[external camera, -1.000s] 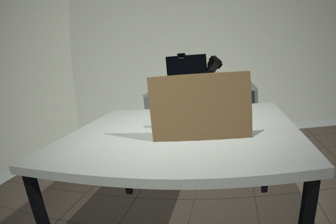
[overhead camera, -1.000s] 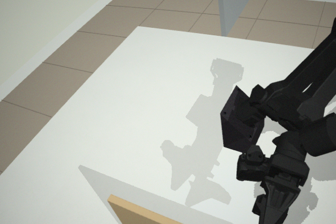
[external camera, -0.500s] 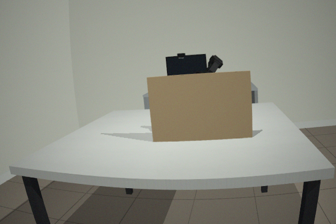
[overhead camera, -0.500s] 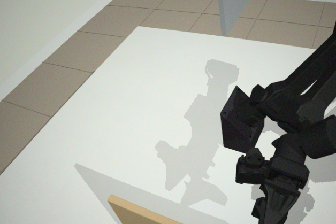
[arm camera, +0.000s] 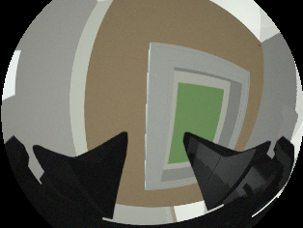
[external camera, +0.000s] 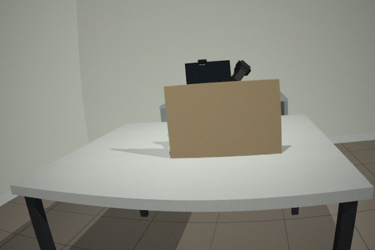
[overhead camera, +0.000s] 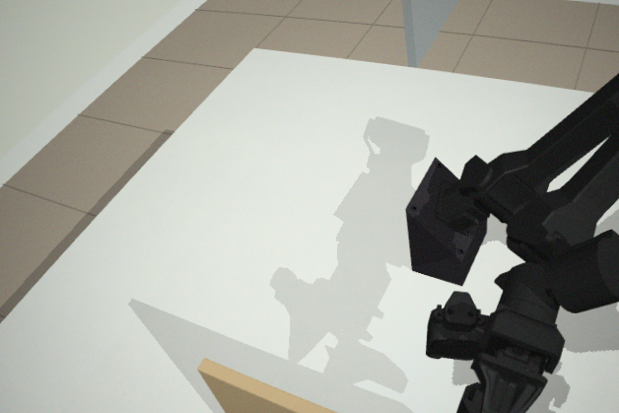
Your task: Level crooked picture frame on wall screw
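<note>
The picture frame shows in the wrist view only, a light grey frame (arm camera: 156,116) around a green picture (arm camera: 195,116), in front of the tan board (arm camera: 116,72) (external camera: 224,119) (overhead camera: 259,381). Its left edge looks nearly upright and its top edge slopes down to the right, but the lens and slanted view hide its true tilt. The screw and notched strip are hidden. My gripper (arm camera: 155,136) is open and empty. In the wrist view the frame's left edge lies between the fingertips, and the right fingertip overlaps the green picture. I see no contact. In the top view the fingers run off the bottom edge.
The board stands on the white table (overhead camera: 200,197) (external camera: 193,180) and hides most of the arm in the exterior view. A dark panel (external camera: 208,73) rises behind it there. In the top view a dark block (overhead camera: 435,242) is beside the arm, and a grey panel (overhead camera: 435,2) stands beyond the table.
</note>
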### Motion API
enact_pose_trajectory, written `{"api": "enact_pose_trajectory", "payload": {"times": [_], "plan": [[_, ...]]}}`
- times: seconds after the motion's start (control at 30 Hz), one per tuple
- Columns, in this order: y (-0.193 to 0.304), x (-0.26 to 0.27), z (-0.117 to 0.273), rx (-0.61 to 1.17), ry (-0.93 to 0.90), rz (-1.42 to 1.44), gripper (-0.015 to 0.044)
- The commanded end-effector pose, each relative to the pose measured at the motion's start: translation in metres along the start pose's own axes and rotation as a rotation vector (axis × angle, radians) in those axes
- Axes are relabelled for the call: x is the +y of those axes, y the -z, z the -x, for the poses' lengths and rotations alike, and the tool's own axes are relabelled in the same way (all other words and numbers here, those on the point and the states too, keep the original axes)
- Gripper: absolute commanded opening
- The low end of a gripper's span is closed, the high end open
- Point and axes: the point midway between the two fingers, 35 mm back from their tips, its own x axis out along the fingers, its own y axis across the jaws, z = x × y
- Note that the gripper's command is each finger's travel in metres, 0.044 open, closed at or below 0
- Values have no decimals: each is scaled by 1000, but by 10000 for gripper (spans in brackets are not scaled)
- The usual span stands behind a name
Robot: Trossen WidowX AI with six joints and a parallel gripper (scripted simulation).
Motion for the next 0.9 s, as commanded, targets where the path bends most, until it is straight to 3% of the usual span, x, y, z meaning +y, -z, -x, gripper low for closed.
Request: {"api": "enact_pose_trajectory", "payload": {"times": [0.0, 0.87], "plan": [[1, 0, -6, 6, 1, 1, 260], [1, 0, -12, 6, 1, 1, 260]]}}
